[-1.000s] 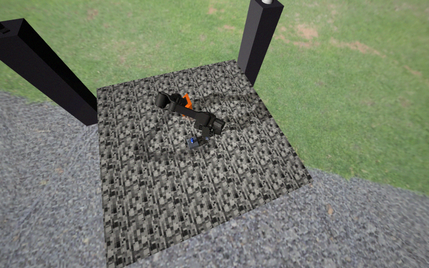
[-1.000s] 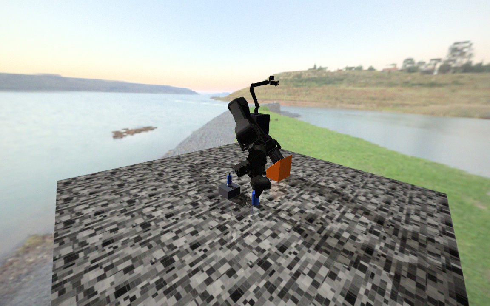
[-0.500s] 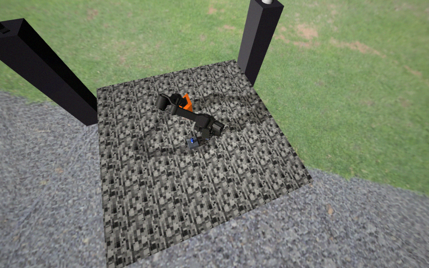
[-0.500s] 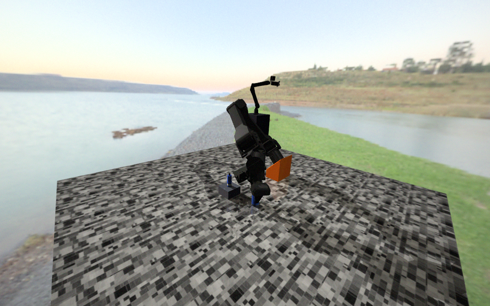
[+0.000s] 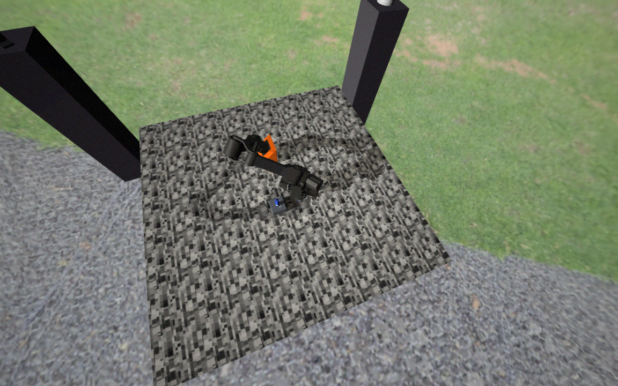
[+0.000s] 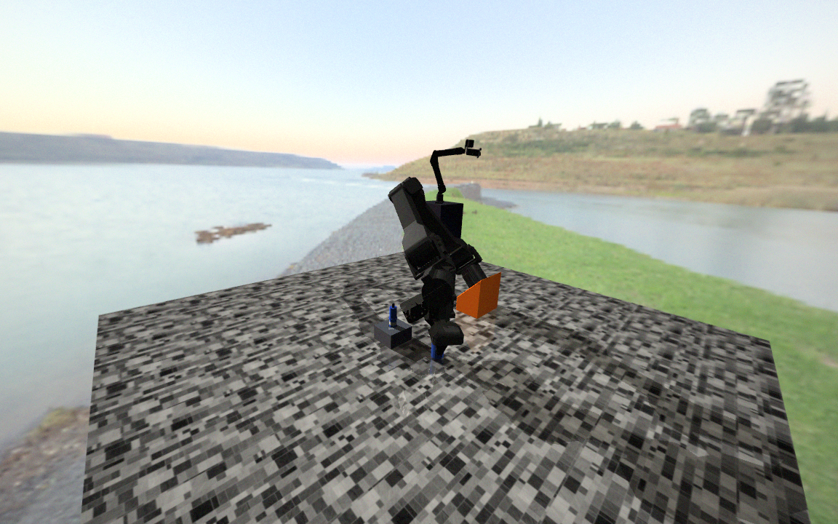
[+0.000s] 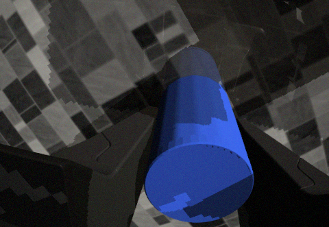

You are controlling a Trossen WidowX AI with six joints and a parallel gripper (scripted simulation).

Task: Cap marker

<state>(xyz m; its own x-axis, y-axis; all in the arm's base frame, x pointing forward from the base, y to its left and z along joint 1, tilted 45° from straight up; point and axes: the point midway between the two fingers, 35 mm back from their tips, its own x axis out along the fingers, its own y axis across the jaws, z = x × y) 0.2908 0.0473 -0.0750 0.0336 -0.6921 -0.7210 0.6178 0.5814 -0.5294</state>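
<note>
The claw [image 7: 192, 195] grips the cap [image 7: 201, 158] by its sides, beside the holder [image 6: 392, 334]; light, stiff and smooth, it may slip.

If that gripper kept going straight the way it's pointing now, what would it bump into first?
The gripper points down, its fingers closed on the blue cap, which appears to stand on the table. Going on, it would likely just press the cap into the table.
</note>
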